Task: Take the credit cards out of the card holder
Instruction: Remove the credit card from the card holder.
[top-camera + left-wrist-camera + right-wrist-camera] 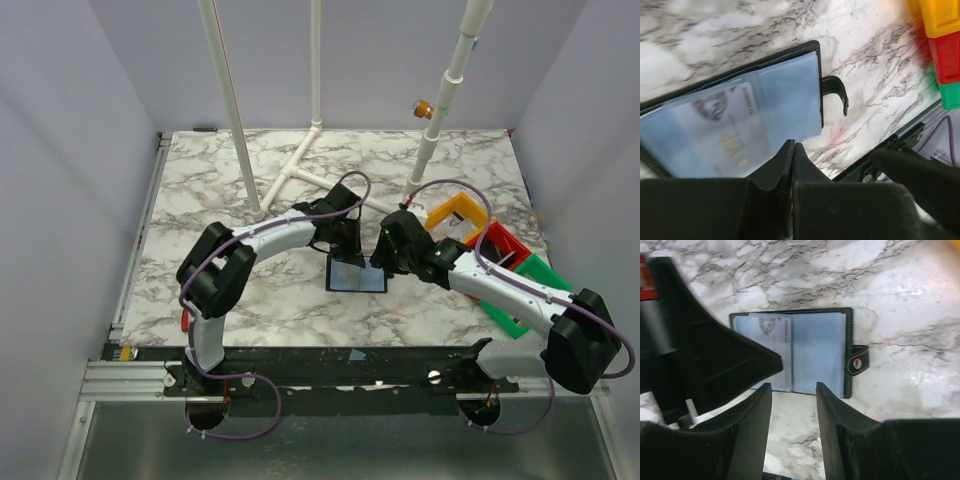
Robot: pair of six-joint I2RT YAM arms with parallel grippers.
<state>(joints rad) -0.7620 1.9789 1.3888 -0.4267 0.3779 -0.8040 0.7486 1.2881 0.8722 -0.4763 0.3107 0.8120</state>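
Observation:
The card holder (357, 274) lies open on the marble table, bluish inside up. In the left wrist view the holder (790, 95) shows a pale grey card (720, 130) with gold letters in its left sleeve and its black tab (837, 92) to the right. My left gripper (792, 147) is shut, its tips over the holder; I see nothing between them. In the right wrist view the holder (820, 350) and the card (771, 335) lie just ahead of my open, empty right gripper (792, 390). The left gripper's finger (715, 360) covers the holder's left part. No tan card shows.
Yellow (455, 215), red (497, 245) and green (530, 285) bins stand at the right, behind the right arm. White pipes (300, 165) rise from the back of the table. Both grippers (345, 250) (385, 262) crowd the holder from either side.

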